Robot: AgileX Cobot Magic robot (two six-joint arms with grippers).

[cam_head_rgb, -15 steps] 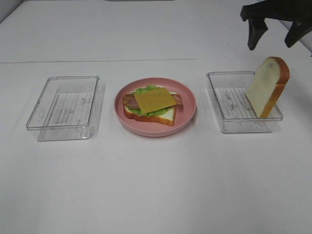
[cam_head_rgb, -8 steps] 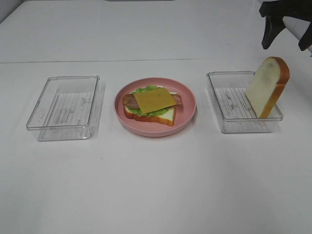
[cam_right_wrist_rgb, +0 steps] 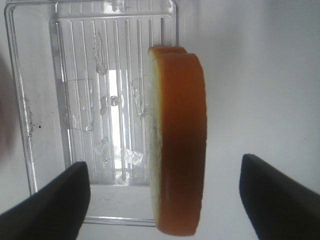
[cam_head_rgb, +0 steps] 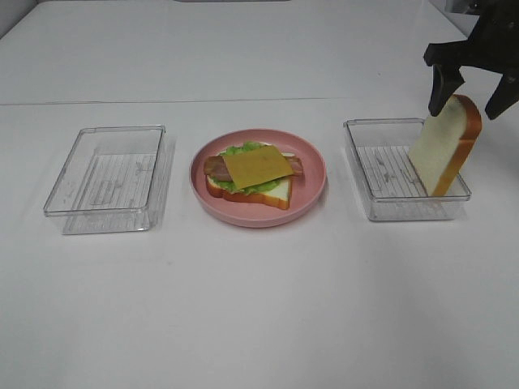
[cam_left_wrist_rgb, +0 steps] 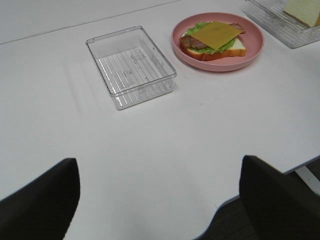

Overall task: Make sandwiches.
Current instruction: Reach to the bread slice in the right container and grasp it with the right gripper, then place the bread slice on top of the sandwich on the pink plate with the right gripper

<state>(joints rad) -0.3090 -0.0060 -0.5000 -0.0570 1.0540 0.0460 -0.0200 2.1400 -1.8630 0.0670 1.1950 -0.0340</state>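
The sandwich stack [cam_head_rgb: 253, 172] lies on a round pink plate [cam_head_rgb: 315, 188] at the table's middle: one white bread slice, green lettuce, bacon, and yellow cheese on top. It also shows in the left wrist view [cam_left_wrist_rgb: 212, 39]. A second bread slice [cam_head_rgb: 446, 144] stands tilted against the right wall of the right clear box [cam_head_rgb: 375, 166]. My right gripper [cam_head_rgb: 470, 91] is open, with its fingers straddling the top of that slice [cam_right_wrist_rgb: 177, 140] without closing on it. My left gripper [cam_left_wrist_rgb: 157, 165] is open and empty, high over the table's near left side.
An empty clear box [cam_head_rgb: 105, 174] sits left of the plate and shows in the left wrist view [cam_left_wrist_rgb: 130, 65]. The right box's ribbed floor [cam_right_wrist_rgb: 95, 90] is bare beside the slice. The table's front edge [cam_left_wrist_rgb: 235, 200] lies near my left gripper.
My right gripper has come down from the upper right, and its open fingers now stand on either side of the standing bread slice's top. Bread, plate and boxes have not moved.
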